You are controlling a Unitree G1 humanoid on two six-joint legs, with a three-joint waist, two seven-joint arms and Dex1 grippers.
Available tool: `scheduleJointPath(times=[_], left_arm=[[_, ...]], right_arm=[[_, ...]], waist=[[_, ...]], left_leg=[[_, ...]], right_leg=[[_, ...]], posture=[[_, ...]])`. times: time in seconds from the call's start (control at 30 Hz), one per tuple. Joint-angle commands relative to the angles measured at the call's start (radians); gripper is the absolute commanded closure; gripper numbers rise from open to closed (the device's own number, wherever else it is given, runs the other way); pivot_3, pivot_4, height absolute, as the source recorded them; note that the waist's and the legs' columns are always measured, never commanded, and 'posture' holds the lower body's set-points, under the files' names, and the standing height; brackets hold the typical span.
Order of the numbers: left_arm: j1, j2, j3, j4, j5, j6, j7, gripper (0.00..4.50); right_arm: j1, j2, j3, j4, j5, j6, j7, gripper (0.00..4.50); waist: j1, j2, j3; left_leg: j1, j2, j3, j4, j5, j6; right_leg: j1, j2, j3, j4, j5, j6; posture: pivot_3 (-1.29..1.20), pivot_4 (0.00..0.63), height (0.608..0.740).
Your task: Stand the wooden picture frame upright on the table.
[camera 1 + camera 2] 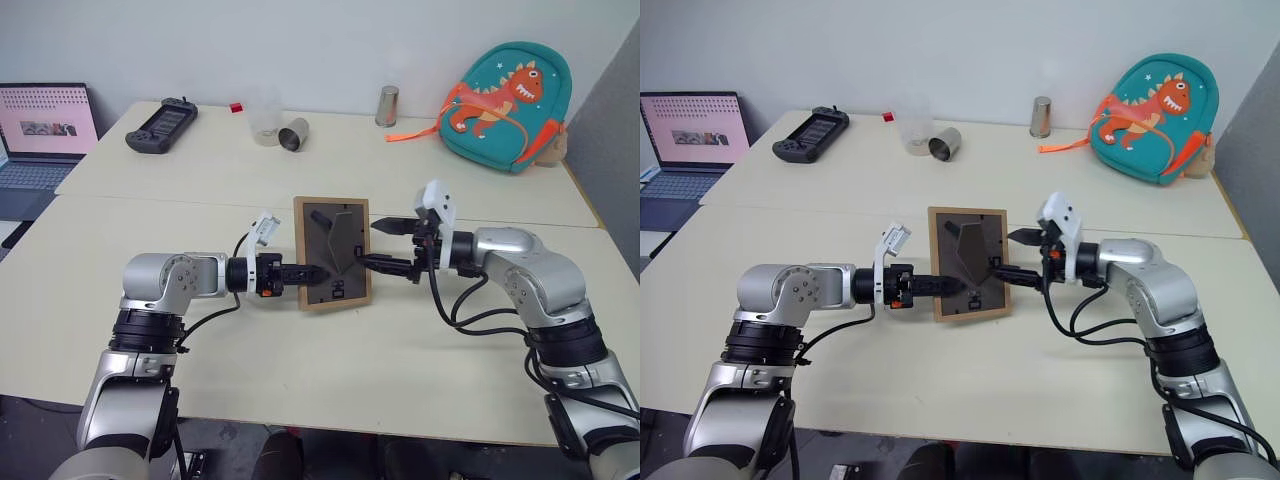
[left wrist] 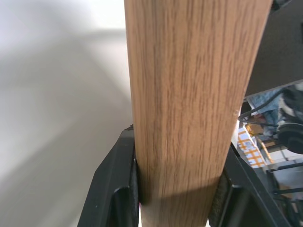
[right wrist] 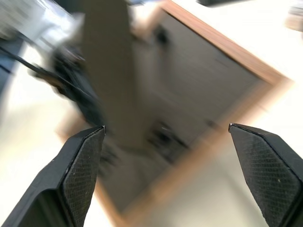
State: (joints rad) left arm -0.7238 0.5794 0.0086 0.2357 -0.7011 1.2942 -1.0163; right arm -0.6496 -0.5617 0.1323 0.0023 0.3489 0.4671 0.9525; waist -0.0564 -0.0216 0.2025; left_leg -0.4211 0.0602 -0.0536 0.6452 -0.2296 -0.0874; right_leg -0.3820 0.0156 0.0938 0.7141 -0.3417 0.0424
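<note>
Pale cream table is carrying the scene, with a laptop sitting off its far left corner, a controller and cups along the far edge, and a dinosaur backpack at the far right corner. Near the middle, the frame is being held off the table, back panel facing the robot, bare tabletop lying open all around. Left gripper is pinching the frame's wooden side edge between its fingers, while the right gripper is hanging wide apart just beside the opposite edge, facing the stand.
</note>
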Motion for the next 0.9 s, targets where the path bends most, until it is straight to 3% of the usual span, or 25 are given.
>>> scheduleJointPath(times=[0.03, 0.13, 0.23, 0.33, 0.53, 0.73, 0.9], left_arm=[[-0.057, 0.055, 0.072, 0.027, -0.118, 0.187, -0.063, 3.2], [-0.065, 0.084, 0.069, 0.028, -0.186, 0.309, -0.061, 3.2], [-0.078, 0.087, 0.065, 0.065, -0.286, 0.32, -0.018, 3.2], [-0.087, 0.068, 0.066, 0.097, -0.404, 0.32, 0.058, 3.2], [-0.048, 0.07, 0.051, 0.06, -0.589, 0.32, 0.204, 3.2], [-0.013, 0.072, 0.067, 0.041, -0.709, 0.32, 0.326, 3.2], [-0.004, 0.053, 0.095, 0.042, -0.773, 0.32, 0.415, 3.2]], right_arm=[[0.044, -0.108, -0.036, 0.133, -0.18, -0.513, 0.044, 0.08], [0.054, -0.149, -0.007, 0.309, -0.362, -0.989, -0.052, 0.08], [0.022, -0.142, -0.002, 0.452, -0.574, -1.42, -0.243, 0.08], [-0.029, -0.081, -0.014, 0.516, -0.784, -1.645, -0.453, 0.08], [-0.107, 0.001, -0.017, 0.555, -1.01, -1.737, -0.717, 0.08], [-0.162, 0.018, 0.05, 0.596, -1.134, -1.742, -0.86, 0.08], [-0.187, 0.004, 0.081, 0.598, -1.19, -1.739, -0.96, 1.09]], waist=[[0.001, 0.0, 0.0], [-0.001, 0.0, 0.0], [-0.005, 0.0, 0.0], [-0.012, -0.001, 0.0], [-0.018, -0.001, 0.0], [-0.019, -0.001, 0.0], [-0.023, -0.001, 0.0]], left_leg=[[-0.001, 0.0, 0.0, 0.0, 0.0, 0.0], [-0.003, -0.001, 0.0, 0.0, 0.0, 0.0], [-0.002, 0.0, 0.001, 0.0, 0.0, 0.0], [-0.001, 0.0, 0.001, 0.001, 0.002, -0.004], [0.002, 0.0, 0.0, 0.001, 0.006, -0.009], [0.004, 0.0, -0.001, 0.001, 0.006, -0.009], [0.005, 0.0, -0.001, 0.001, 0.006, -0.009]], right_leg=[[-0.001, 0.0, 0.0, -0.001, 0.0, 0.0], [-0.002, 0.0, 0.0, -0.001, 0.0, 0.0], [-0.002, 0.0, 0.0, 0.0, 0.0, 0.0], [-0.003, 0.0, 0.001, 0.002, 0.0, 0.0], [-0.002, 0.0, 0.002, 0.006, 0.0, 0.0], [0.001, -0.001, 0.002, 0.005, 0.0, -0.001], [0.002, -0.001, 0.002, 0.005, 0.0, -0.001]], posture=[[0.0, 0.15, 0.74], [0.0, 0.15, 0.74], [0.0, 0.15, 0.74], [0.0, 0.15, 0.74], [0.0, 0.15, 0.74], [0.0, 0.15, 0.74], [0.0, 0.15, 0.74]])
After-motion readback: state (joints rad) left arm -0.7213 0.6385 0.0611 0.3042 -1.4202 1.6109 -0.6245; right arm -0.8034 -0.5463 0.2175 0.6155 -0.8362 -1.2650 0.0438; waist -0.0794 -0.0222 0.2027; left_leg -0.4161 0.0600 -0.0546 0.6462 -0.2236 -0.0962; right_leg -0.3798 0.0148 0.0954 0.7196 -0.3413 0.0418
